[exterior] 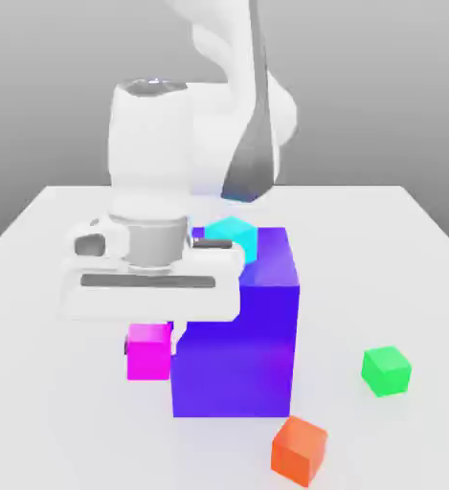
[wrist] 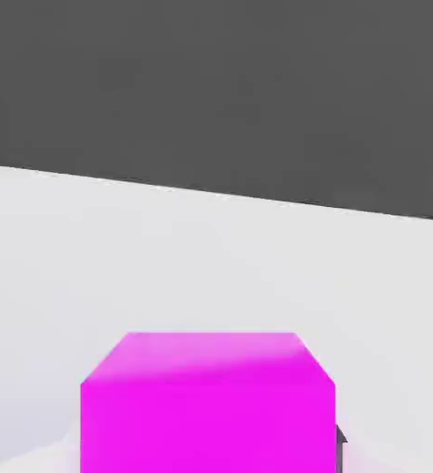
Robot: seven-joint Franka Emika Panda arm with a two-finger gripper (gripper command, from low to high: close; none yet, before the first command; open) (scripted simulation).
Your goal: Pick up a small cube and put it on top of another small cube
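- Magenta cube (exterior: 148, 354): clamped by the hand (exterior: 152, 348), beside the blue block (exterior: 235, 354), on the exterior view's left.
- Lift: best made vertically, cube kept level, block's top edge cleared before sideways travel.

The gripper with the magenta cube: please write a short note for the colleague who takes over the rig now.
Tool: closed on the small magenta cube, beside the big blue block.
Other small cubes: cyan on the blue block, green and orange on the table.
Done: magenta cube gripped.
Left: place it on another small cube and release.
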